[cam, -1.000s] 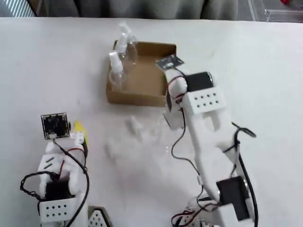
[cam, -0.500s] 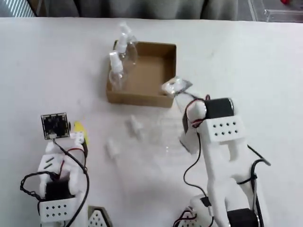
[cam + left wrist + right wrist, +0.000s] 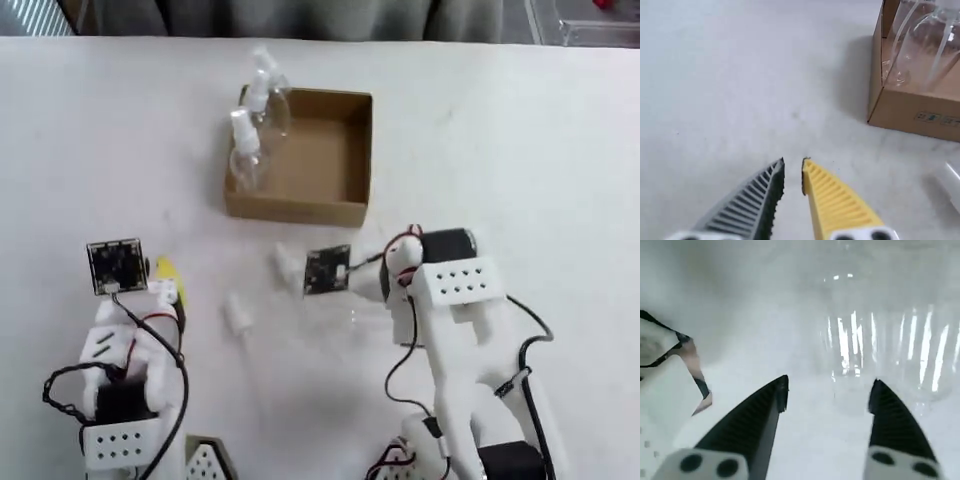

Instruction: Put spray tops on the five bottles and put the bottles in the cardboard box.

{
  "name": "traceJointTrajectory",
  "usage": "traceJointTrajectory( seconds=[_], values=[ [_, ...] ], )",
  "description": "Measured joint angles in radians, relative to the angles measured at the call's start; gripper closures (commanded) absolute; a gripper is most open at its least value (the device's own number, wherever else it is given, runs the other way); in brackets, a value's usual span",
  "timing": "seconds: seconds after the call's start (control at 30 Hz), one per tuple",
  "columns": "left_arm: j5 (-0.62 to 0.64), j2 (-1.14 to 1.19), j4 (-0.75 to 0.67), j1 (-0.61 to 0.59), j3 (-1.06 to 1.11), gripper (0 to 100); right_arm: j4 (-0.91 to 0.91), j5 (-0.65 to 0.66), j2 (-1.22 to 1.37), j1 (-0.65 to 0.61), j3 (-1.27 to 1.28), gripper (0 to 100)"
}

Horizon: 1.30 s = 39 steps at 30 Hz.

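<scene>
Fingers (image 3: 832,200) of the left gripper (image 3: 793,167) sit almost pressed together, a thin slit between the tips, holding nothing. The left arm is folded low at the near left of the table (image 3: 715,75), pointing toward the cardboard box (image 3: 910,112). Loose spray tops (image 3: 237,314) lie between the arms. Three capped bottles (image 3: 247,150) sit in the box's left side. The right arm bends leftward, with the right gripper (image 3: 830,390) spread wide and low, just short of clear bottles (image 3: 880,340) lying on the table.
</scene>
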Motion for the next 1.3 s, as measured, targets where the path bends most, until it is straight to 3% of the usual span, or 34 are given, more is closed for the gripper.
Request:
traceJointTrajectory(
  seconds=[0.53, 1.3],
  values=[
    [-0.009, 0.0, -0.002, 0.005, 0.0, 92, -0.091, 0.028, 0.0, -0.161, 0.031, 72.7],
    [-0.032, 0.0, -0.002, 0.005, 0.0, 92, -0.203, 0.028, 0.153, -0.193, 0.031, 73.0]
  ],
)
